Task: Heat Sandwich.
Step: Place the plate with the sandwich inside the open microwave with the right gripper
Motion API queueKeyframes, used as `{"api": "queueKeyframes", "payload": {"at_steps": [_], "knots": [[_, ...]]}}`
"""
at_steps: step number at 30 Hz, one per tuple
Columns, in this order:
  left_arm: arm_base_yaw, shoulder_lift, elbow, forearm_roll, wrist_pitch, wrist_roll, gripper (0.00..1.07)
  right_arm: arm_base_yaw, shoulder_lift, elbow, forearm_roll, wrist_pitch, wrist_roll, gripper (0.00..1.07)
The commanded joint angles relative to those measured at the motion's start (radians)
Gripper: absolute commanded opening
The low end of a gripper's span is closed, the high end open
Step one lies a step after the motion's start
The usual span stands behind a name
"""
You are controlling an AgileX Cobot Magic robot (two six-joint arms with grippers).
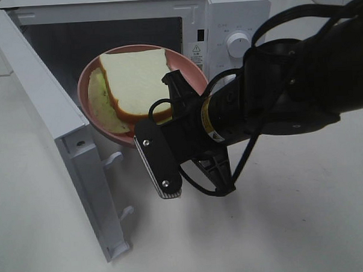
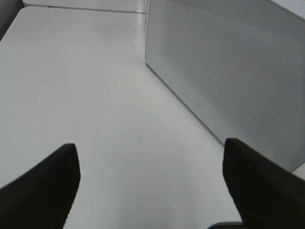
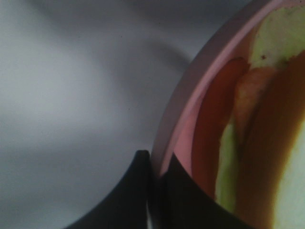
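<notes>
Clenched tight, my right jaws pinch the rim of the pink plate (image 3: pixel 176 119). The two dark fingers (image 3: pixel 131 200) close on it from either side, one outside the rim and one inside. Just past their tips lies the sandwich (image 3: pixel 281 143), with its tan crust and a streak of red filling closest to me.

From the high camera my right arm (image 1: pixel 258 102) reaches in with the plate (image 1: pixel 83 95) at its end. The sandwich (image 1: pixel 137 78) sits on it white bread up, filling most of the dish. Green lettuce shows along the edge farthest from my right jaws.

Beyond the plate is the dark mouth of the microwave (image 1: pixel 225 25), and the plate is right in front of that opening. I cannot tell whether the plate rests on anything. The microwave's door (image 1: pixel 54 117) stands swung open on the far side of the plate from my right jaws. A round knob (image 1: pixel 238 45) sits on the front panel, on my right arm's side of the opening.

My left jaws are released, their fingers (image 2: pixel 43 186) spread wide with nothing between them, only the white bench (image 2: pixel 95 95) below. Ahead of them and off to one side, a white panel (image 2: pixel 228 71) with a fine dot pattern stands on the bench, apart from the fingers.
</notes>
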Motion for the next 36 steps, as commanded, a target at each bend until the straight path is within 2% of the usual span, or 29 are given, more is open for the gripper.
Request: {"api": "queueKeyframes", "payload": {"at_steps": [1,11,18,20,21,23,24,28,32,33,36], "knots": [[-0.006,-0.022,0.003,-0.002,-0.012,0.000,0.76,-0.022,0.038,-0.050,-0.030,-0.039,0.004,0.00],[-0.006,-0.022,0.003,-0.002,-0.012,0.000,0.76,-0.059,0.156,-0.204,-0.021,-0.031,-0.011,0.00],[-0.006,-0.022,0.003,-0.002,-0.012,0.000,0.76,-0.060,0.214,-0.291,0.195,0.014,-0.229,0.00],[-0.006,-0.022,0.003,-0.002,-0.012,0.000,0.76,-0.060,0.228,-0.327,0.337,0.122,-0.410,0.00],[-0.006,-0.022,0.003,-0.002,-0.012,0.000,0.76,-0.060,0.228,-0.327,0.337,0.122,-0.410,0.00],[-0.006,-0.022,0.003,-0.002,-0.012,0.000,0.76,-0.061,0.235,-0.361,0.457,0.190,-0.532,0.00],[-0.006,-0.022,0.003,-0.002,-0.012,0.000,0.76,-0.070,0.236,-0.398,0.568,0.223,-0.629,0.00],[-0.006,-0.022,0.003,-0.002,-0.012,0.000,0.76,-0.071,0.236,-0.449,0.648,0.267,-0.716,0.00],[-0.006,-0.022,0.003,-0.002,-0.012,0.000,0.76,-0.095,0.262,-0.522,0.651,0.342,-0.712,0.00],[-0.006,-0.022,0.003,-0.002,-0.012,0.000,0.76,-0.106,0.285,-0.567,0.647,0.388,-0.707,0.00],[-0.006,-0.022,0.003,-0.002,-0.012,0.000,0.76,-0.106,0.306,-0.603,0.647,0.405,-0.703,0.00]]}}
